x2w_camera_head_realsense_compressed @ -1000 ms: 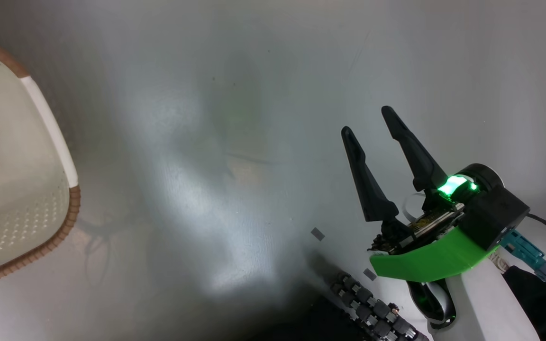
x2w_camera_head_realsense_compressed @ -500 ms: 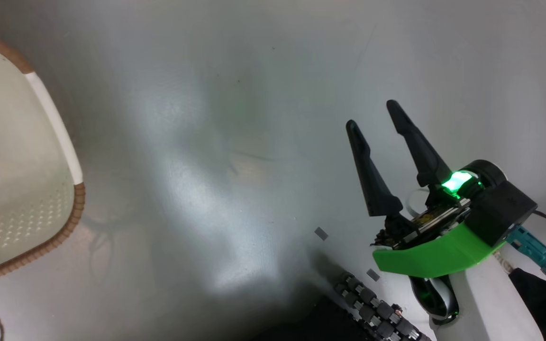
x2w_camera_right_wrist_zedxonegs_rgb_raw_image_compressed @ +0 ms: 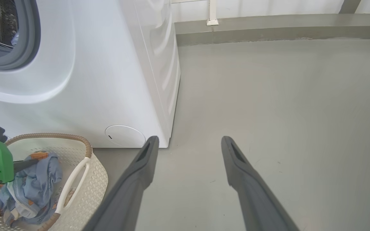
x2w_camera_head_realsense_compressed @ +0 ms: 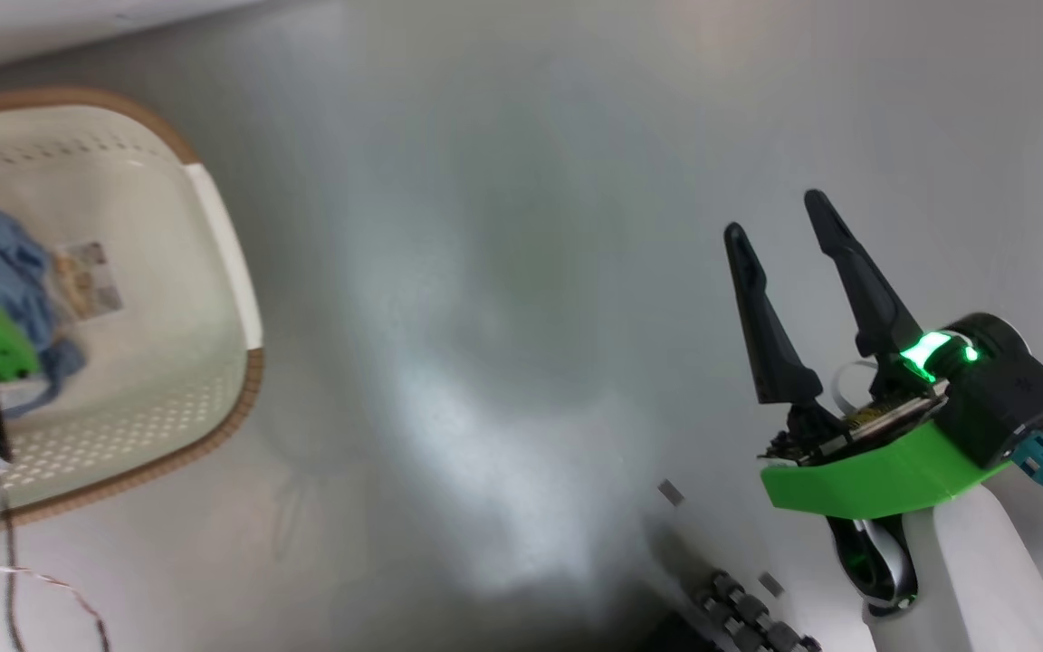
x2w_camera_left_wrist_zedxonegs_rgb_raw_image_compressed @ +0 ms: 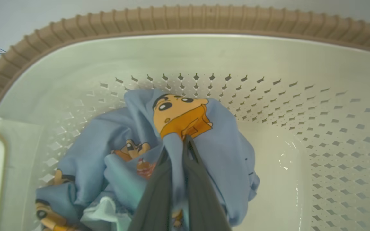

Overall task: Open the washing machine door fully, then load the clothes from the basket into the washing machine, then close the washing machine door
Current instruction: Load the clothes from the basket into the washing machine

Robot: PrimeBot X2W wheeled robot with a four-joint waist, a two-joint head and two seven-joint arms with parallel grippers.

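Clothes (x2w_camera_left_wrist_zedxonegs_rgb_raw_image_compressed: 226,138) in the basket (x2w_camera_left_wrist_zedxonegs_rgb_raw_image_compressed: 185,17), on the floor (x2w_camera_head_realsense_compressed: 503,272) before the washing machine (x2w_camera_right_wrist_zedxonegs_rgb_raw_image_compressed: 108,80), had just been pinched by the closing left pincer (x2w_camera_left_wrist_zedxonegs_rgb_raw_image_compressed: 186,141), so lifting them looked next, while the right pincer (x2w_camera_head_realsense_compressed: 775,213) hung spread to the right.

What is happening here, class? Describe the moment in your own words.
A robot is doing laundry. Its left jaws are shut on the blue clothes inside the basket, which sits in front of the washing machine. Its right jaws stand open over the floor, holding nothing. The clothes are not yet loaded.
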